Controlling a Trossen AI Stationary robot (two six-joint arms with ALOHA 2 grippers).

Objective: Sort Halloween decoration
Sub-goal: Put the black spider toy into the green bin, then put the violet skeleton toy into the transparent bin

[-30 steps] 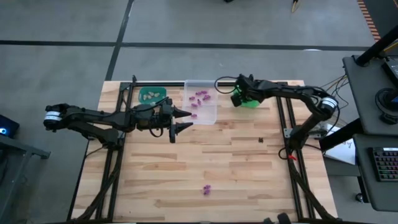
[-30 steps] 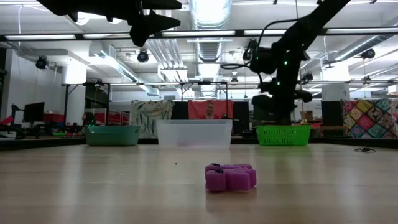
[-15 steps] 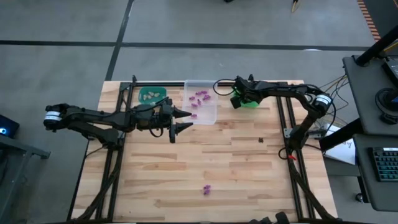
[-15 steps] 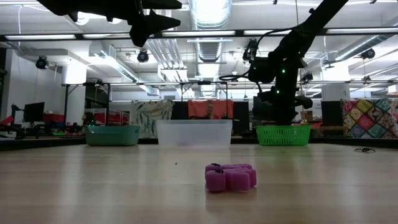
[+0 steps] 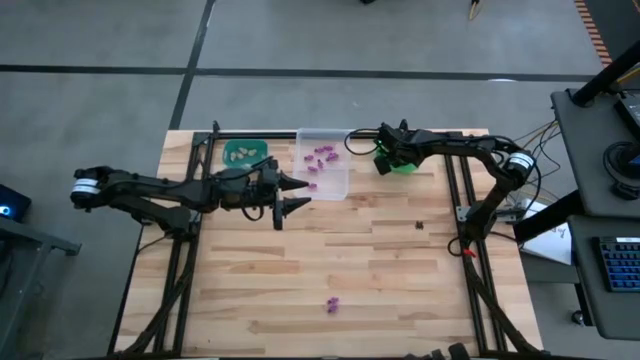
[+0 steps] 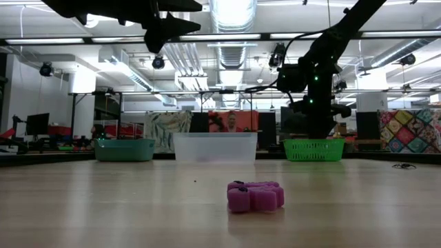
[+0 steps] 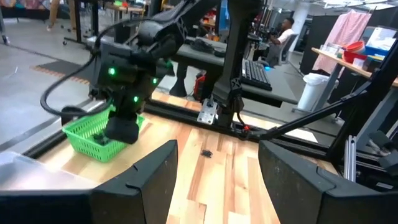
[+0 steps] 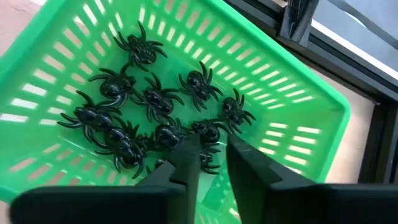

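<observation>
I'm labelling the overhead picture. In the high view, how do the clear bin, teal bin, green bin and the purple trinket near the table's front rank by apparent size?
1. clear bin
2. teal bin
3. green bin, partly hidden under the right gripper, so its rank against the teal bin is unsure
4. purple trinket

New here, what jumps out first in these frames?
The right claw hangs just above a green basket at the table's far right, over a heap of black plastic spiders, its fingers a little apart. One purple trinket lies alone on the near side of the wooden table. The left claw hovers open near the clear bin.
</observation>
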